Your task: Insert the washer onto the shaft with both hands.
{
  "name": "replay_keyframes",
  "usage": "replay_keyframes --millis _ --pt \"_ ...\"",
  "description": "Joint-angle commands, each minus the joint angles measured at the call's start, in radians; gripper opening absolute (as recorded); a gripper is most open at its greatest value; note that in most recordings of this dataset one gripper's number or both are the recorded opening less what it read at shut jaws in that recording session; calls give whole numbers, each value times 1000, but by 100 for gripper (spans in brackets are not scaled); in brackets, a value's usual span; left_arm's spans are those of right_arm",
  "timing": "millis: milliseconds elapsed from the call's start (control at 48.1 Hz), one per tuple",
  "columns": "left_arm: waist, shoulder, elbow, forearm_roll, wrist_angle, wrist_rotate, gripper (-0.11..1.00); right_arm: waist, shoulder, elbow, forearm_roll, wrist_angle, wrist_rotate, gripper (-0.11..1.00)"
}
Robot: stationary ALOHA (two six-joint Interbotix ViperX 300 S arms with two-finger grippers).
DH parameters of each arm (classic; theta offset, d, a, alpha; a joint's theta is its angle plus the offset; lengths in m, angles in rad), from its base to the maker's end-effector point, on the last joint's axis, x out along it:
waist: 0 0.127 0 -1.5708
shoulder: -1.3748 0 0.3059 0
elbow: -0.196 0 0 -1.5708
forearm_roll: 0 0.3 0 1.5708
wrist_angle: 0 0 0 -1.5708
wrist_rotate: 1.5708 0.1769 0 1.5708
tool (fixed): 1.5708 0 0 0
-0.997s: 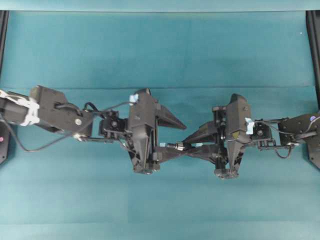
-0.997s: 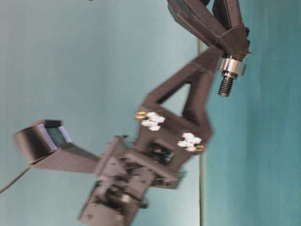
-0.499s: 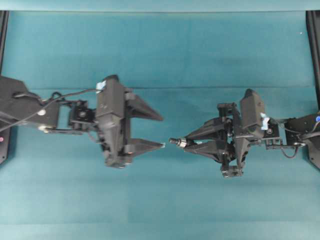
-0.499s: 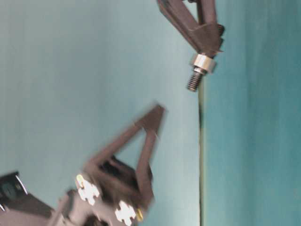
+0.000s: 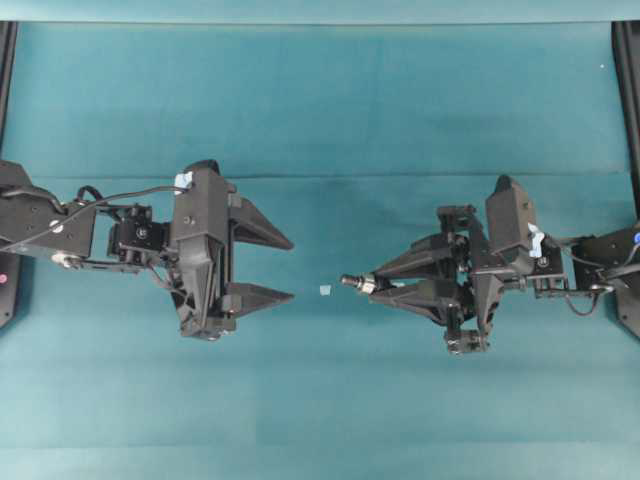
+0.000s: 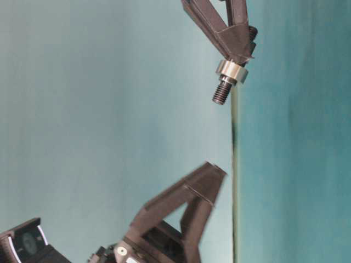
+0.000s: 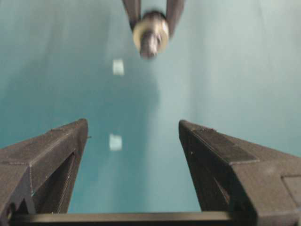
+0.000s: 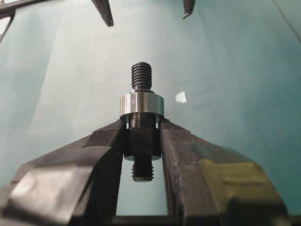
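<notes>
Teal table (image 5: 320, 100); tape bit (image 5: 324, 291) between wide-open, empty left gripper (image 5: 283, 270) and right gripper (image 5: 368, 284) clamping washer-bearing (image 8: 141, 104) shaft (image 8: 141, 141).

Both arms are matte black throughout, built of blocky, angular housings. The left gripper (image 5: 292, 270) carries two long triangular fingers (image 7: 44, 160) with a finely grained, printed-looking surface, tapering to blunt points. The right gripper (image 5: 372, 283) has fingers of the same cut (one shows a dull yellowish patch on its camera-facing side in the right wrist view). Thin black cables loop along both wrists, a longer one arching over the left forearm. A scrap of pale blue tape sits on top of each gripper housing. A small screw head shows on the left gripper body in the table-level view.
</notes>
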Motion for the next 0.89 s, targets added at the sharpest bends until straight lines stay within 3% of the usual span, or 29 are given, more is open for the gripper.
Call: replay_keyframes --millis 0,602,872 --pt "-6 -15 -8 2 12 2 85 2 -15 -5 2 -2 9 0" --pt "-9 -51 32 2 170 3 85 2 -15 -6 2 21 9 0" --pt "-9 -58 40 2 179 2 85 2 -14 -8 2 21 8 0"
